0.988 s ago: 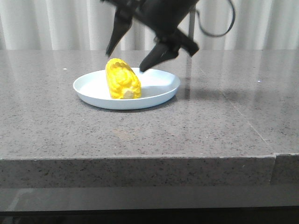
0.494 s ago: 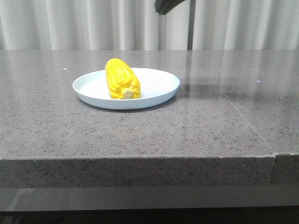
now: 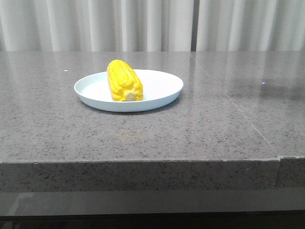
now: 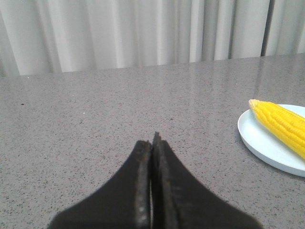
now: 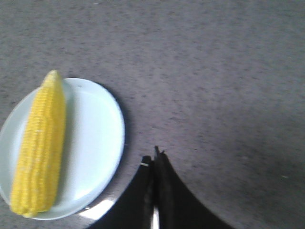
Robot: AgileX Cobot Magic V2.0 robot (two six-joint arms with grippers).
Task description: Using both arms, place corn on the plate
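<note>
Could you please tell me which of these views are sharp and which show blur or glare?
Front view: sharp, with soft window glare on the stone table and crisp kernels on the corn. Left wrist view: table and plate are clear, but the left gripper close to the lens looks soft. Right wrist view: blurred throughout, with a bright glare patch by the plate's rim.

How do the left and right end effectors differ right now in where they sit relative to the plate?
The right end effector hangs high, looking down on the plate and corn close beside it. The left end effector sits low over bare table, with the plate off to one side and only partly in view. Both are shut, empty and touching nothing.
</note>
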